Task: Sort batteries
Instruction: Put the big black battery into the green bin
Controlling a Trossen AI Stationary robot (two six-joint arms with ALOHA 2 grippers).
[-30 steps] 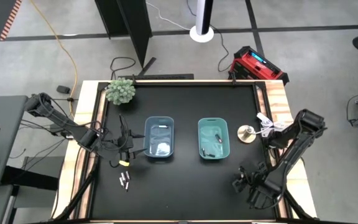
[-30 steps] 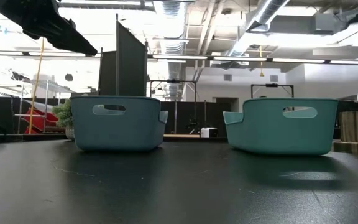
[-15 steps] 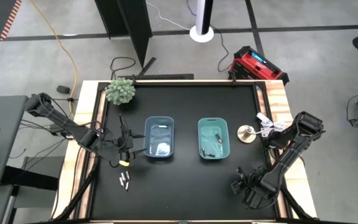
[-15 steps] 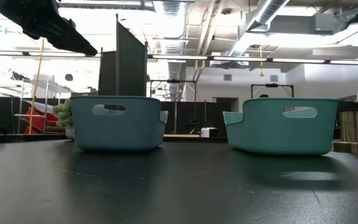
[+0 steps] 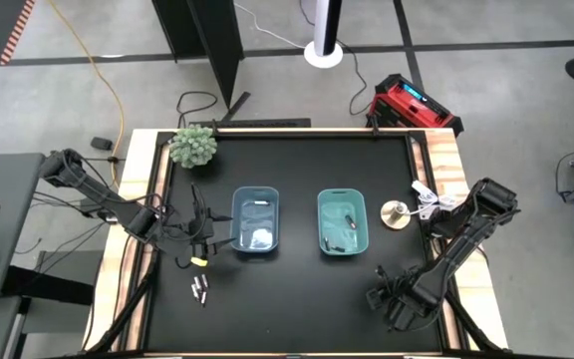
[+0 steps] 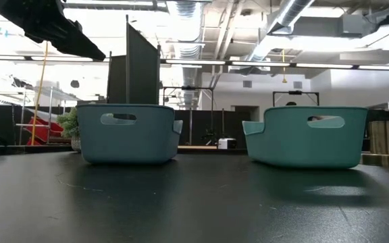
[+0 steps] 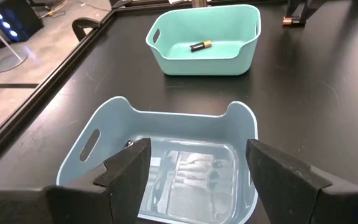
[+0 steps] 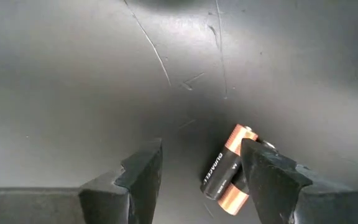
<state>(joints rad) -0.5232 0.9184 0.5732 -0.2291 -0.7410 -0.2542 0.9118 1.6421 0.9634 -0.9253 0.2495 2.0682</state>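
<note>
- Black table (image 5: 297, 299) is carrying two plastic bins side by side at its middle: a pale blue bin (image 5: 255, 221) on the left and a teal bin (image 5: 342, 223) on the right, standing apart.
- The right gripper (image 8: 201, 171) is hanging low over the table's front right part, its fingers (image 8: 135, 177) spread wide and holding nothing.
- A dark battery (image 8: 224, 167) with coppery ends is lying on the table between those fingers, close to one of them; a second one is showing partly behind it, touching it.
- The left gripper (image 7: 191, 174) is hovering just left of the blue bin, looking across it toward the teal one, its fingers (image 7: 129, 171) wide apart and empty.
- A single battery is lying near the far end of the blue bin's floor.
- One dark battery (image 7: 199, 45) with a coppery end is lying in the teal bin in the left wrist view; from above more dark ones (image 5: 337, 234) are showing there.
- A few loose batteries (image 5: 200, 290) are lying on the table's front left, in front of the left gripper and well apart from the bins.
- A small green plant (image 5: 193, 146) is sitting at the far left corner.
- A round brass-coloured object (image 5: 395, 212) is sitting just right of the teal bin.
</note>
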